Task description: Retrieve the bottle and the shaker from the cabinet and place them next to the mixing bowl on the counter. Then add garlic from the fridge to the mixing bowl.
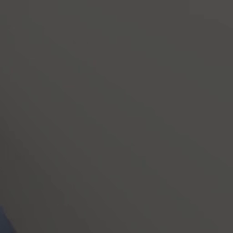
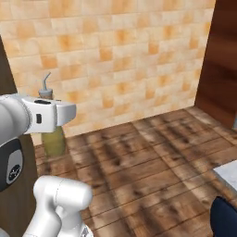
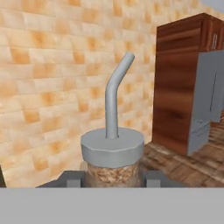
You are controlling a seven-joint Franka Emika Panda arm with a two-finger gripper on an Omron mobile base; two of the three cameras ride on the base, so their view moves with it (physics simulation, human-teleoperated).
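Grey and close to the lens, the bottle (image 3: 112,148) shows its round cap with a thin bent spout rising toward twelve o'clock and a cork collar beneath. Two dark fingertips (image 3: 72,178) of the pincer (image 3: 112,180) sit at either side of the neck, at seven and five o'clock, clenched on it. Behind stands an orange tiled wall (image 3: 52,78). At three o'clock a reddish-brown wooden cabinet (image 3: 175,83) rises, with the grey fridge (image 3: 209,100) just beside it.

From the right base camera, the white arm (image 2: 28,115) reaches in from nine o'clock. The bottle (image 2: 54,141) hangs beneath the hand, its yellowish body below the white housing and its spout poking above, held up over a brown plank floor (image 2: 139,162). A corner of the pale marble desk (image 2: 229,175) enters at four o'clock, with a dark blue shape below it at five o'clock that I cannot identify.

From the left base camera, a flat grey surface (image 1: 116,113) fills nearly everything.
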